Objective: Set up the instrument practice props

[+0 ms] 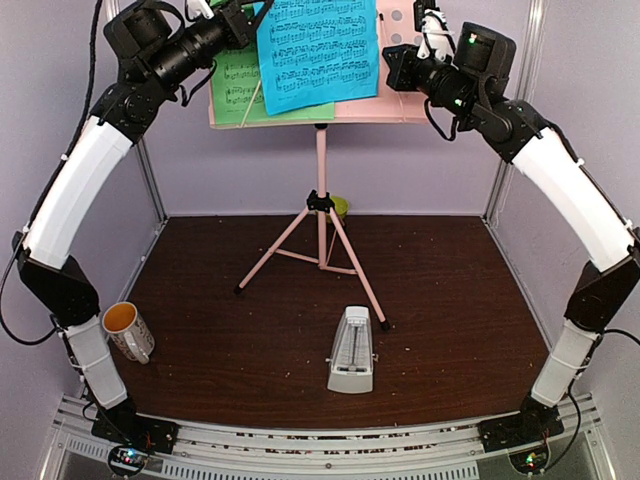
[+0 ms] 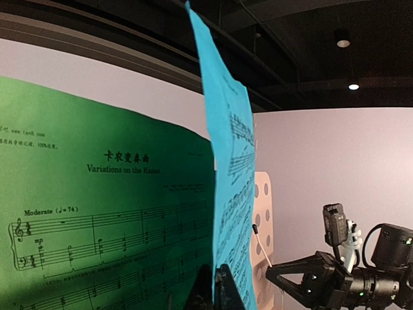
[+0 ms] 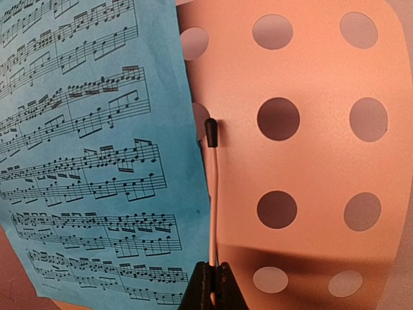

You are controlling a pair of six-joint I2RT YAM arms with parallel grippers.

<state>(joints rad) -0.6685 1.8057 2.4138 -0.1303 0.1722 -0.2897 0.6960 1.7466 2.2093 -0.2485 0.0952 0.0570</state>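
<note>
The pink music stand (image 1: pixel 321 170) stands at the back middle, its perforated desk (image 3: pixel 310 161) up top. A green sheet (image 1: pixel 235 90) lies on the desk's left side. The blue sheet (image 1: pixel 318 50) hangs in front of it, and my left gripper (image 2: pixel 218 284) is shut on its edge. My right gripper (image 3: pixel 211 274) is shut partway along the desk's thin white page-holder wire (image 3: pixel 213 194), just right of the blue sheet (image 3: pixel 90 148). The white-grey metronome (image 1: pixel 351 350) stands on the table near the front.
A white patterned mug (image 1: pixel 128 330) sits at the front left by my left arm. A small lime-green bowl (image 1: pixel 340 206) peeks out behind the stand's pole. The tripod legs (image 1: pixel 285 245) spread over the middle of the brown table (image 1: pixel 450 300). Pale walls close in the sides and back.
</note>
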